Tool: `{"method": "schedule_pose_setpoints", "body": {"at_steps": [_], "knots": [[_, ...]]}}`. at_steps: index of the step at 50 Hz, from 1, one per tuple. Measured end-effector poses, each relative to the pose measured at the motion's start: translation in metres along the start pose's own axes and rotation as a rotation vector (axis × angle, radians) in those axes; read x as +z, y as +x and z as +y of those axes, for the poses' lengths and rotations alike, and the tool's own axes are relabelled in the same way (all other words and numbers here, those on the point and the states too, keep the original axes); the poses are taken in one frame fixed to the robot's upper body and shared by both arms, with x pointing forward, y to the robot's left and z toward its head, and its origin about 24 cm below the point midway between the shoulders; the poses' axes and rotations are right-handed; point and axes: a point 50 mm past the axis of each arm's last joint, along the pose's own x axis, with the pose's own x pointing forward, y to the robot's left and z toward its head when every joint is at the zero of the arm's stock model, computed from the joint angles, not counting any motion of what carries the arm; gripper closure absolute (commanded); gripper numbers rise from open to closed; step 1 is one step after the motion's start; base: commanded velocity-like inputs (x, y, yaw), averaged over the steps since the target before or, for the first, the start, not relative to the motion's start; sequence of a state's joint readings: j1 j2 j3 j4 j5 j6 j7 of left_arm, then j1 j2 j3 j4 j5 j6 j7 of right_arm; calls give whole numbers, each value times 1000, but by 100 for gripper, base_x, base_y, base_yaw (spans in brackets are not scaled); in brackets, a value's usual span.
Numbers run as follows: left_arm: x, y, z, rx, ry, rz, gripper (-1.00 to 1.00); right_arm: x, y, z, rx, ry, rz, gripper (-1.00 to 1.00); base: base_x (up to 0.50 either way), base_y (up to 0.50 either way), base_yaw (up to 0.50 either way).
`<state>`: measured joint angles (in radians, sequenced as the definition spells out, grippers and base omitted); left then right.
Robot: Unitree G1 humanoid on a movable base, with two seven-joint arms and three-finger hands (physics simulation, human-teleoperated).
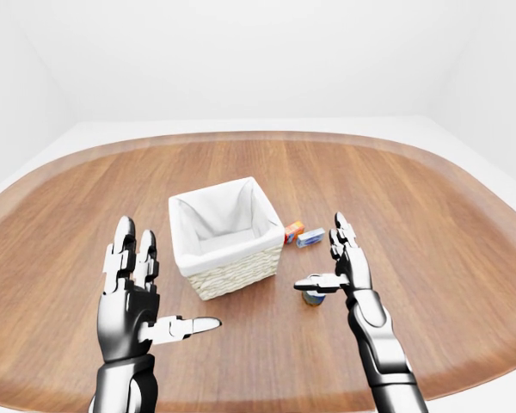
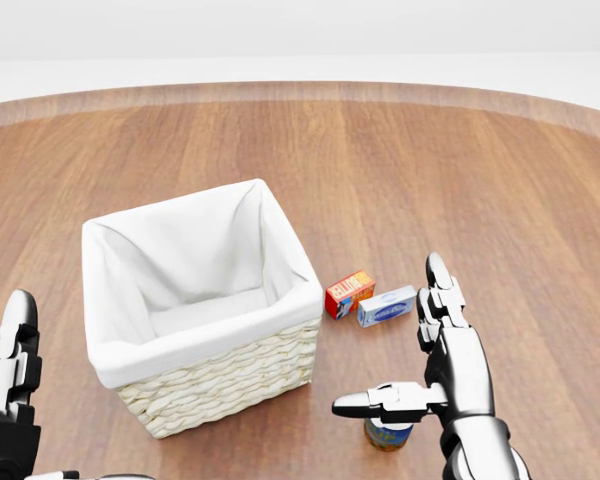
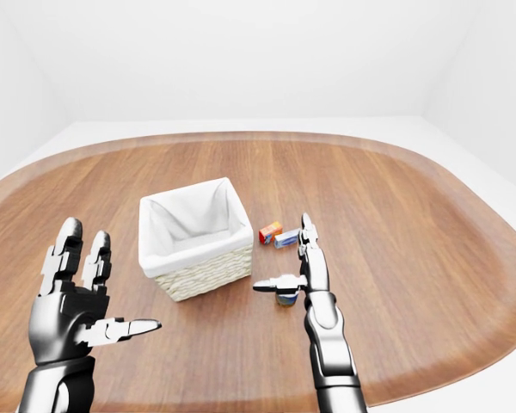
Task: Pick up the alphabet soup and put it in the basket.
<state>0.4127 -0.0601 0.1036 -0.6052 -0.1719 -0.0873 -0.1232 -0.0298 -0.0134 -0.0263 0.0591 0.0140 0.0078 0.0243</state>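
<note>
With fingers spread and nothing held, right hand (image 2: 435, 375) hovers over desk (image 2: 540, 200), thumb extended sideways toward head view's left. Alphabet soup (image 2: 387, 435) upright on desk directly beneath that thumb, mostly hidden by it; contact cannot be told. Just left of hand's fingertips: blue box (image 2: 386, 306) and red box (image 2: 349, 293), side by side. Left of hand: basket (image 2: 195, 345), white-lined, woven. Left hand (image 1: 133, 297) also spread, palm forward, well apart from basket, holding nothing.
</note>
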Motion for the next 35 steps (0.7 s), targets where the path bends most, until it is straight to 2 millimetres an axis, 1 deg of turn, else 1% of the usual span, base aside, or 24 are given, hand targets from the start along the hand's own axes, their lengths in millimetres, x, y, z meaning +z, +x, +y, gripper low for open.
{"method": "schedule_pose_setpoints", "body": {"at_steps": [7, 16, 27, 35], "knots": [[1, 0, 0, -1, -1, -3, -100, -4, 4, 0, -7, -6, 2, -100, 0, 0, 0], [3, 0, 0, -4, -5, -14, -100, -14, 10, -4, -19, -25, 12, -100, 0, 0, 0], [4, 1, 1, -2, -6, -19, -100, -37, 16, -14, -52, -60, 128, -100, 0, 0, 0], [3, 3, 1, -1, -6, -21, -100, -51, 17, -17, -66, -85, 199, -100, 0, 0, 0]]}}
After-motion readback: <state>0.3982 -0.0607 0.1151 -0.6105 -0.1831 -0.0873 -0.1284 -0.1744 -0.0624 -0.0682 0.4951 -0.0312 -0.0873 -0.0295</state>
